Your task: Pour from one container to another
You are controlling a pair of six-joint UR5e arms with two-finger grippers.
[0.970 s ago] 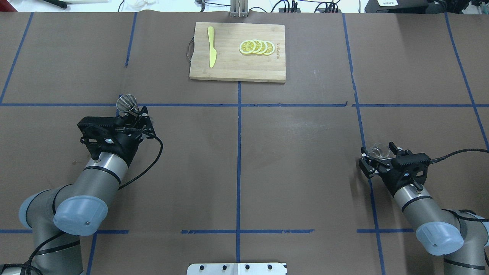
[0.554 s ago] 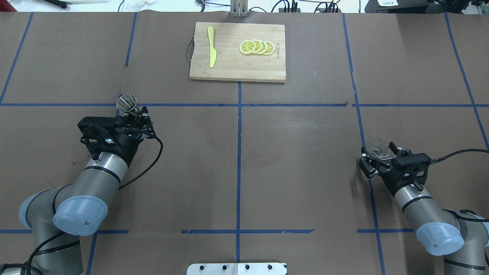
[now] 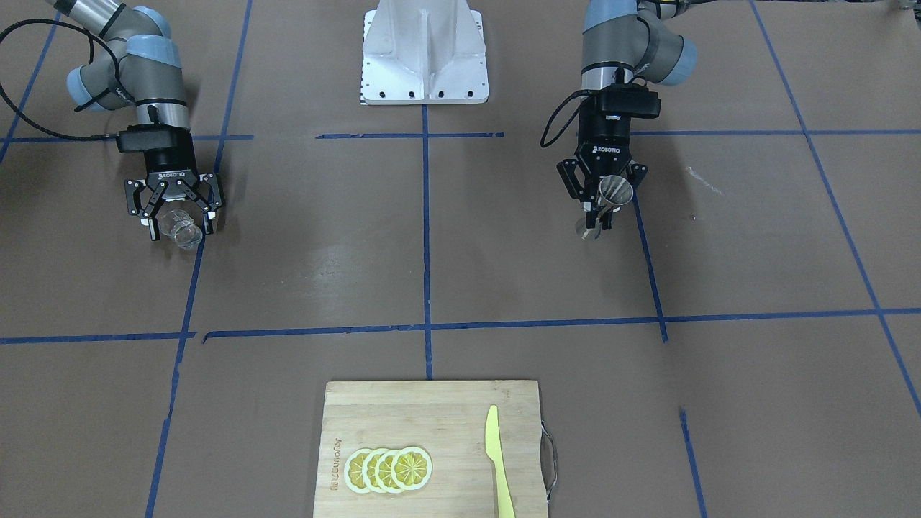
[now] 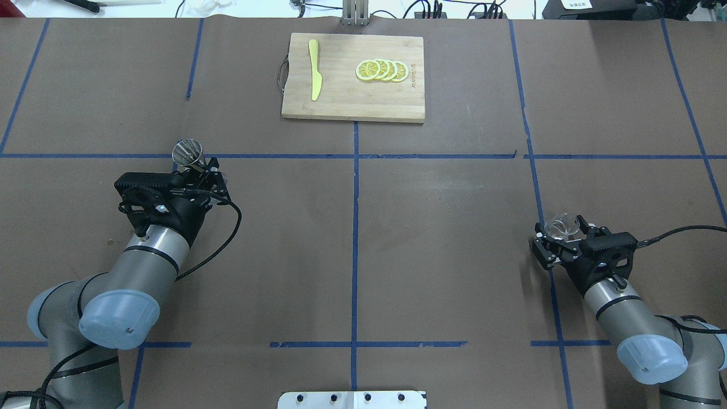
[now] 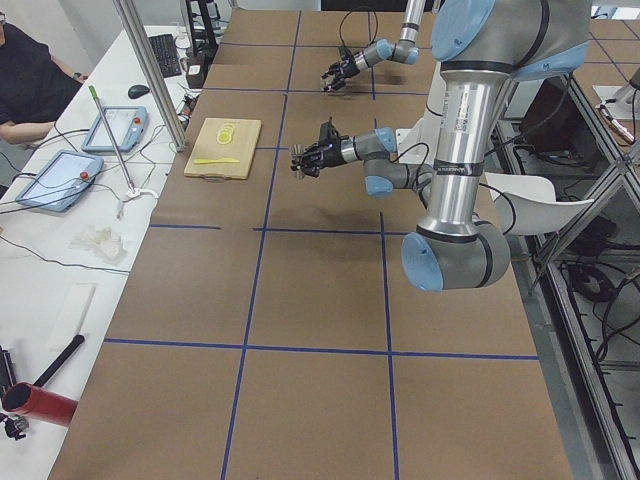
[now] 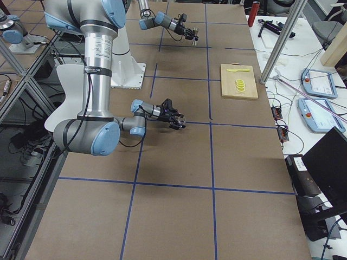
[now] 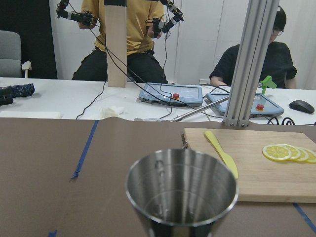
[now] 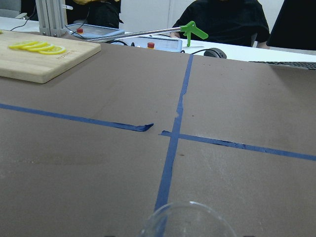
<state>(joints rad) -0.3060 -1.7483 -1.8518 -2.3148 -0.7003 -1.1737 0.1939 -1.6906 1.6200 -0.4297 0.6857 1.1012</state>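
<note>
Left gripper (image 3: 601, 210) is clamped on the metal jigger (image 3: 615, 190), open end up. Right gripper (image 3: 180, 224) is closing on the clear glass cup (image 3: 184, 234), well apart.

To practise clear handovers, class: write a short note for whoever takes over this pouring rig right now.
Left gripper: shut on the metal jigger, which looks empty in the wrist view.
Right gripper: closing on the glass cup; contents unclear.
Done: jigger gripped.
To do: they are at opposite sides of the table; bring them together and pour the cup into the jigger.

glossy metal jigger (image 7: 181, 190), clear glass cup (image 4: 561, 226), matt wooden board (image 4: 353, 78).
</note>
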